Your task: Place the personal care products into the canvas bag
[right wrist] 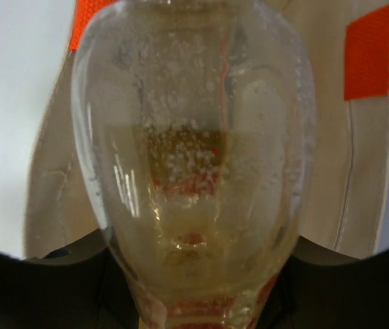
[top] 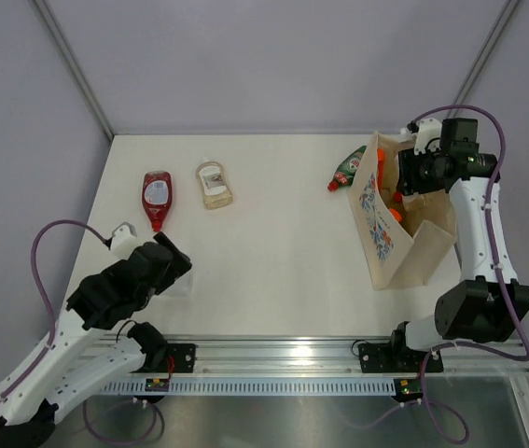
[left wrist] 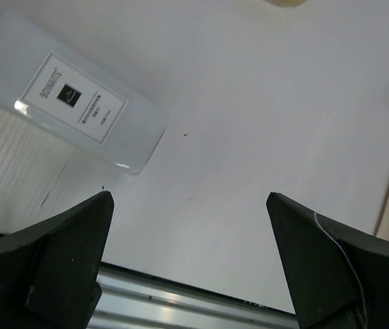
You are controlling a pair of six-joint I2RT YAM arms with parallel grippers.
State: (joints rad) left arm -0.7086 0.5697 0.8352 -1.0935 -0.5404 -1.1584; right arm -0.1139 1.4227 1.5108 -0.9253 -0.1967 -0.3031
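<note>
Six task things are being counted: one canvas bag (top: pixel 396 245), two clear pale-yellow bottles, one red bottle (top: pixel 157 198), one green red-capped bottle (top: pixel 349 169) and one flat white packet (left wrist: pixel 77 103).

The first pale-yellow bottle (right wrist: pixel 194 171) is being gripped by the right jaws over the bag's open mouth. Its long axis is running straight out from the jaws, with the broad end away from them. The second pale-yellow bottle (top: pixel 214 184) is lying on the table (top: pixel 283 252), well beyond the left jaws, long axis running far to near. The red bottle is lying just beside it, cap pointing back toward the left jaws. The green bottle is lying to the left of the right jaws, touching the bag's outer side, red cap pointing away from the bag.

The left jaws are being held wide apart, gripping nothing, with the packet lying flat just ahead of them and to their left.

The bag is standing open, orange handles (right wrist: pixel 379 55) showing; what is lying inside cannot be told.
</note>
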